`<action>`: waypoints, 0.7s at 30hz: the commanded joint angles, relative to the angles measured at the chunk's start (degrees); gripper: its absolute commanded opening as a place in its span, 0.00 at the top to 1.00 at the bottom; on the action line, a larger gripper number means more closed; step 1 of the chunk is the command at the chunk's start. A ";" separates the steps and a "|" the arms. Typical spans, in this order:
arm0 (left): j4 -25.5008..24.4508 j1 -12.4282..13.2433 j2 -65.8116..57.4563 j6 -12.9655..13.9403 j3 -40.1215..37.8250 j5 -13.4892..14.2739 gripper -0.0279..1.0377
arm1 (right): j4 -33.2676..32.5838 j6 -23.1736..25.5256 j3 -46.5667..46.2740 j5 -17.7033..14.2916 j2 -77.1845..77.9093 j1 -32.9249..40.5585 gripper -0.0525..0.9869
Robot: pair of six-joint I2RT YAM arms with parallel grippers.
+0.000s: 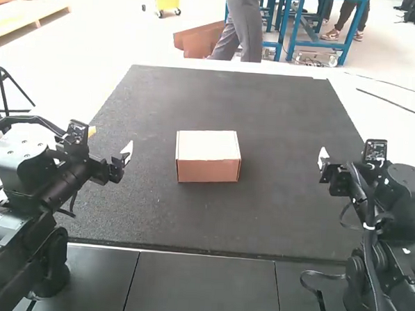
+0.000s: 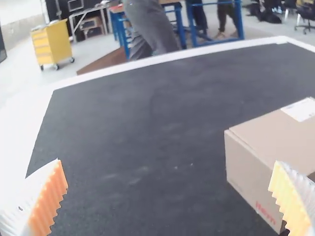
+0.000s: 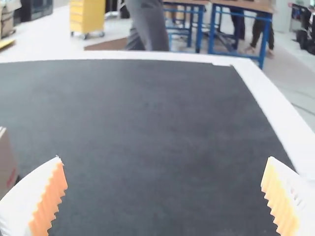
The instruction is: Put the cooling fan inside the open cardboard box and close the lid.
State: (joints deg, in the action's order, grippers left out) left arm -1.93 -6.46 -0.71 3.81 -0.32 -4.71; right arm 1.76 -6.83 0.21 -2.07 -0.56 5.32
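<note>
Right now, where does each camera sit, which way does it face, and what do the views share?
High view: above and behind, looking forward and down on black mat and closed cardboard box; left arm, right arm show, jaws open.
Left wrist view: on the left wrist, facing across the mat to the box's corner; own ribbed fingers spread.
Right wrist view: on the right wrist, facing across the mat; own fingers spread, a sliver of box.
Shared: all three see mat and box.
</note>
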 commanded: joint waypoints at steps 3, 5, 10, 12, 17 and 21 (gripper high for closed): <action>0.44 3.73 0.71 -0.56 0.40 0.32 0.06 | -0.97 2.35 -0.21 -1.27 0.56 -1.54 0.07; 1.14 3.91 0.71 -2.32 0.40 0.40 0.06 | -1.06 2.35 -0.21 -1.36 0.56 -1.63 0.07; 0.62 4.88 0.80 -3.90 0.40 1.99 0.06 | -1.41 2.26 -0.21 -1.36 0.56 -2.16 0.07; 0.53 5.58 0.71 -3.90 0.40 1.99 0.06 | -1.50 2.26 -0.21 -1.36 0.56 -2.25 0.07; 0.44 6.90 0.80 -3.99 0.40 1.99 0.06 | -1.50 2.35 -0.21 -1.36 0.56 -3.04 0.07; 0.53 7.07 0.71 -3.90 0.40 1.99 0.06 | -1.14 2.08 -0.21 -1.19 0.56 -3.48 0.07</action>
State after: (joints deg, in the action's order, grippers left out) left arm -1.78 0.05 -0.73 0.54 -0.32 -3.01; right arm 0.34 -5.10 0.21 -2.66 -0.56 2.68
